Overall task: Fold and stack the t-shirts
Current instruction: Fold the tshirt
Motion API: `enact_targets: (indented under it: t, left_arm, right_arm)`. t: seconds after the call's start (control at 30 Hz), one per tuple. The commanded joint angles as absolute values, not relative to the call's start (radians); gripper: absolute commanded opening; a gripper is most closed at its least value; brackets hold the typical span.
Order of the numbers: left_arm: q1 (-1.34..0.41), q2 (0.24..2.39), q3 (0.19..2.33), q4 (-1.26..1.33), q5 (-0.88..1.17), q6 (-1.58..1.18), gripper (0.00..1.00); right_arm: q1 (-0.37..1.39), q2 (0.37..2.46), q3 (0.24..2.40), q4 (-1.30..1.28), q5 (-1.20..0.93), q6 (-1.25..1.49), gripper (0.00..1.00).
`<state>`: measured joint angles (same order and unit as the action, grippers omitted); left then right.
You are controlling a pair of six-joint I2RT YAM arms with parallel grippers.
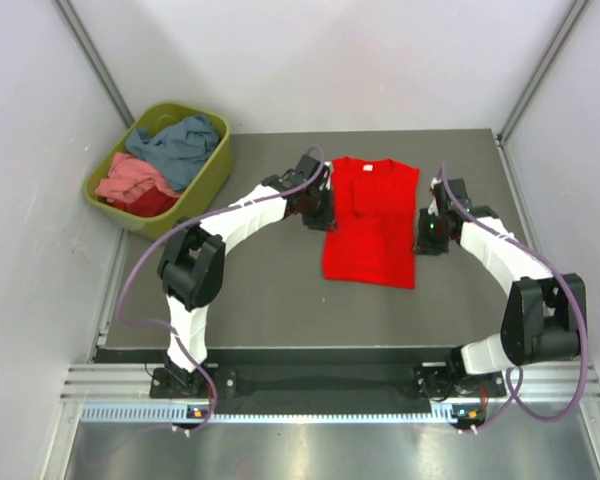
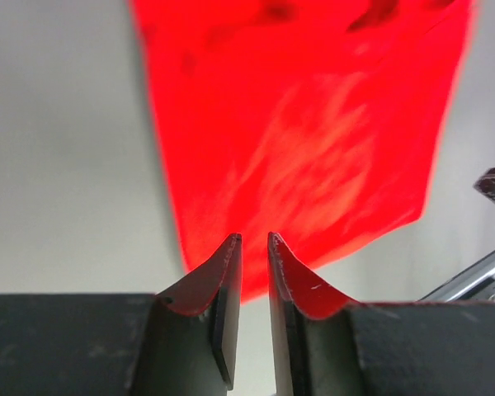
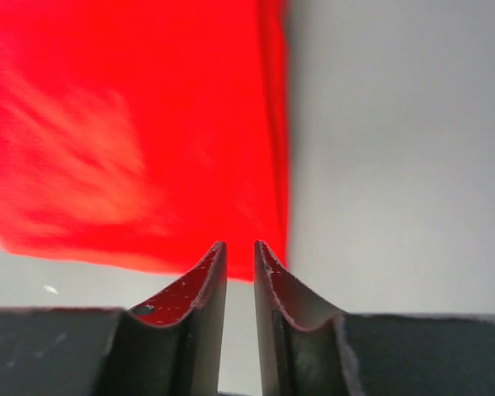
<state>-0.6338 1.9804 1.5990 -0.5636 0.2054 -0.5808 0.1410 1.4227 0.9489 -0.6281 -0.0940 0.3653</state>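
Red t-shirt [image 1: 371,222], sleeves folded in, lies mid-width on the tabletop [image 1: 280,300] towards its far edge; left hand [image 2: 254,239] and right hand [image 3: 239,246] flank it, each slightly parted and empty, so a careless regrasp may drag a side and undo the fold.
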Motion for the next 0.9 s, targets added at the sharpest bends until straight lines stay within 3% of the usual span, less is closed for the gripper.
enact_targets:
  t: [0.0, 0.3, 0.5, 0.7, 0.87]
  left_arm:
    - [-0.63, 2.063, 1.672, -0.537, 0.255, -0.542, 0.23]
    - [-0.603, 2.269, 1.873, -0.466, 0.244, -0.503, 0.19]
    - [-0.563, 2.353, 1.879, -0.46, 0.112, -0.572, 0.19]
    - [-0.561, 2.329, 1.826, -0.399, 0.195, -0.583, 0.21]
    - [-0.561, 2.211, 1.861, -0.445, 0.305, -0.56, 0.29]
  right_arm:
    - [0.14, 1.491, 1.061, -0.605, -0.138, 0.324, 0.2]
    - [0.123, 1.758, 1.281, -0.537, -0.153, 0.242, 0.18]
    - [0.109, 1.917, 1.362, -0.531, 0.035, 0.242, 0.17]
    - [0.109, 1.945, 1.371, -0.526, 0.077, 0.238, 0.16]
    - [0.109, 1.837, 1.425, -0.619, 0.02, 0.258, 0.2]
